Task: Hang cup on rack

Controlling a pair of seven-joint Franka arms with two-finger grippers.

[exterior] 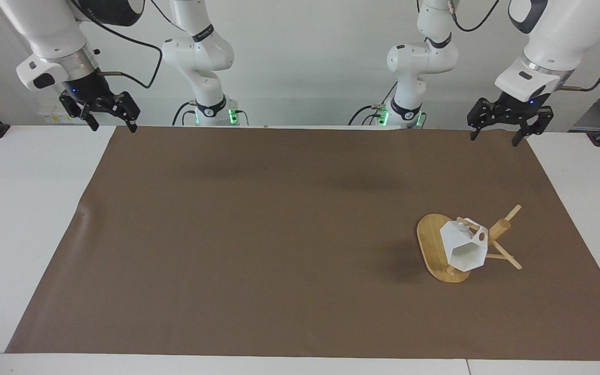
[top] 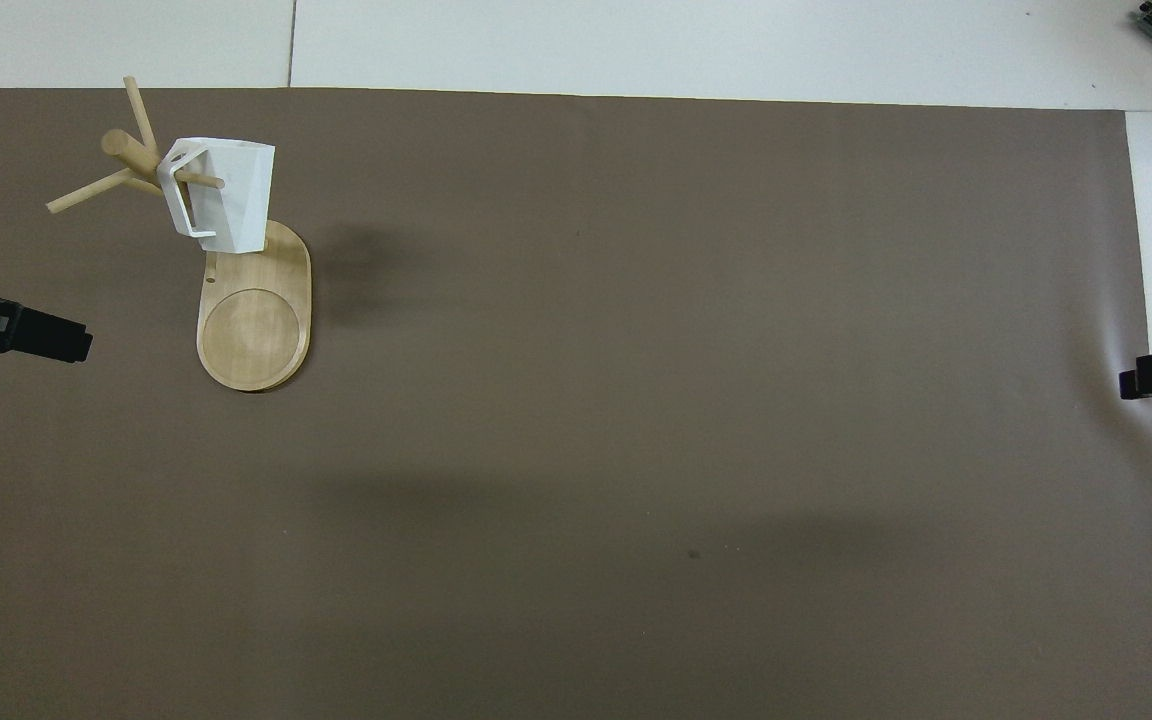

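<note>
The cup hangs on the rack, its handle threaded over one of the thin pegs, the body tipped so its open mouth faces away from the robots and slightly down. The rack stands on the brown mat toward the left arm's end of the tabletop, roughly midway between the edge nearest the robots and the edge farthest from them. Its oval base runs lengthwise toward and away from the robots, and the post with the pegs rises from the end of the base farther from them.

The left gripper is raised over the mat about midway between the robots' edge and the far edge, at its own end of the tabletop; its fingers are apart and hold nothing. The cup lies well apart from it, farther out across the mat. The right gripper hangs over the other end of the mat, likewise about midway between those edges, fingers likewise apart and empty, and much farther from the rack; that arm waits. The left arm is plainly the nearer one to the cup.

Judging from how things lie, the hanging looks done, with the cup carried by the peg alone and no gripper near it.

The mat is flat, matte and bare apart from the rack, with white tabletop showing around it and a pale wall past the arm bases.
</note>
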